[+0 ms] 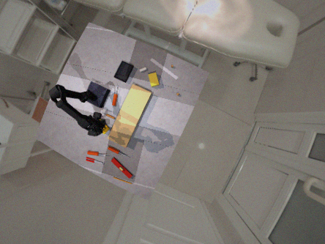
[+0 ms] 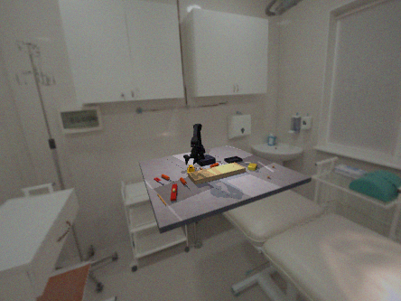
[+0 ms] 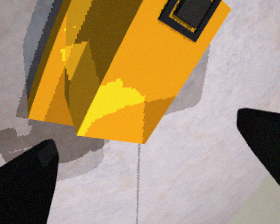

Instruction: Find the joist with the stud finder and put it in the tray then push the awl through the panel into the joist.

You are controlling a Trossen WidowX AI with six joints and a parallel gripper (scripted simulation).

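Pickup of the yellow-orange stud finder [image 1: 105, 130] [image 2: 191, 169] [image 3: 145, 65] seems in hand; our gripper [image 1: 100, 124] [image 2: 190, 161] [image 3: 150, 132] stands wide and empty, so we should align, straddle it, then close.

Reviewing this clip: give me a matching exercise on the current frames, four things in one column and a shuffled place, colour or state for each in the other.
Things
1. floor panel
2. red level
3. yellow block
4. end effector

Descriptions
A. open, nothing between its fingers
B. beside the short white piece
C. pale wood colour
D. next to the thin orange-yellow stick

Right pairs: 1-C, 2-D, 3-B, 4-A
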